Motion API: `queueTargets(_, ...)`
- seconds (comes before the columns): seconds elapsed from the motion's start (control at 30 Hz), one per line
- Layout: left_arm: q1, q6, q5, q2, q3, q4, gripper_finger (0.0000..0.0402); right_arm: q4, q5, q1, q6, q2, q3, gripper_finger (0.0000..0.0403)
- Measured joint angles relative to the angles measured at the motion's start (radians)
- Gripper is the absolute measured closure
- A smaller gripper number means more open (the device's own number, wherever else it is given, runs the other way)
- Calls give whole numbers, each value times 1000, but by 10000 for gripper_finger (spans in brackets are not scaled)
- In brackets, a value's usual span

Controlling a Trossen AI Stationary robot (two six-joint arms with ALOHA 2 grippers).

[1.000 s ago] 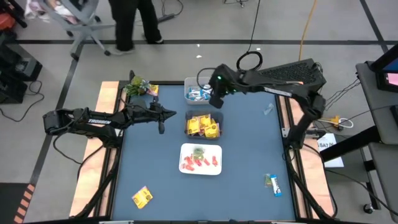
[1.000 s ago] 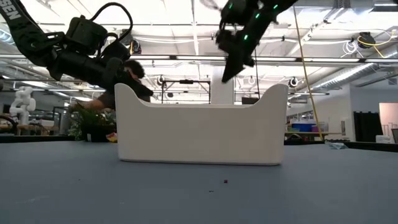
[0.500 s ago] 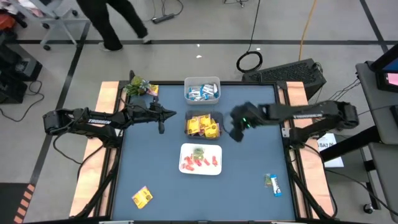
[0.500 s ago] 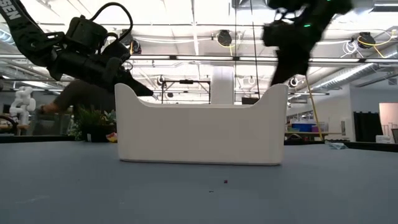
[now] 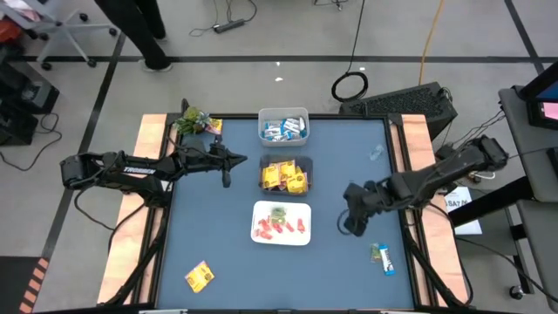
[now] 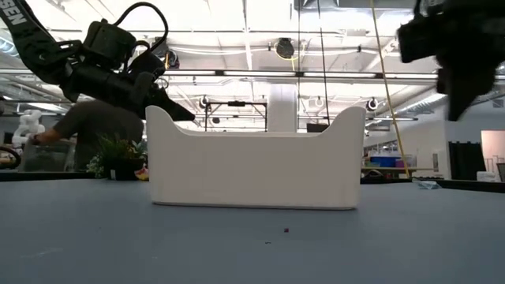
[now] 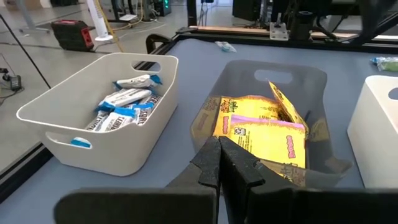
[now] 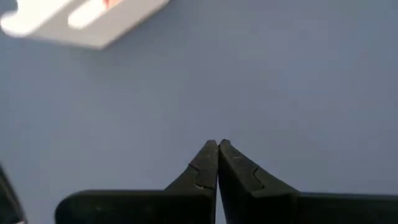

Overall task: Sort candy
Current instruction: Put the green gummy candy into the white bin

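The candy is partly sorted. Blue-and-white bars fill a white bin (image 5: 283,127) (image 7: 106,112), yellow packets (image 7: 261,127) a clear bin (image 5: 286,175), and red and green pieces a white tray (image 5: 282,222). Loose on the blue table lie a yellow packet (image 5: 200,276), a blue-and-white bar (image 5: 386,260) beside a green piece (image 5: 375,252), and a small clear piece (image 5: 376,153). My left gripper (image 5: 228,166) (image 7: 219,146) hovers shut, left of the clear bin. My right gripper (image 5: 351,222) (image 8: 217,146) is shut and points down over bare table, right of the tray.
A green leafy plant (image 5: 193,121) stands at the table's far left corner. In the low view the white tray (image 6: 256,162) fills the middle. A person (image 5: 139,26) walks on the floor beyond the far edge. Wooden rails (image 5: 148,201) border the left and right sides.
My right gripper has swung from above the bin of blue-and-white bars toward the table's near right, sinking and rolling as it went. It now points down beside the white tray. My left arm has kept still. The person behind the table has walked leftward.
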Motion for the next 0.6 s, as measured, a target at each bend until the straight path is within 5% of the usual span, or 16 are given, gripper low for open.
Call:
queueTargets(0.27,0,-1,0,0,0,-9,395,-12,-113,174,301,52,0,371)
queueTargets(0.6,0,0,0,0,0,-10,395,-96,-246,286,637,165,0,283)
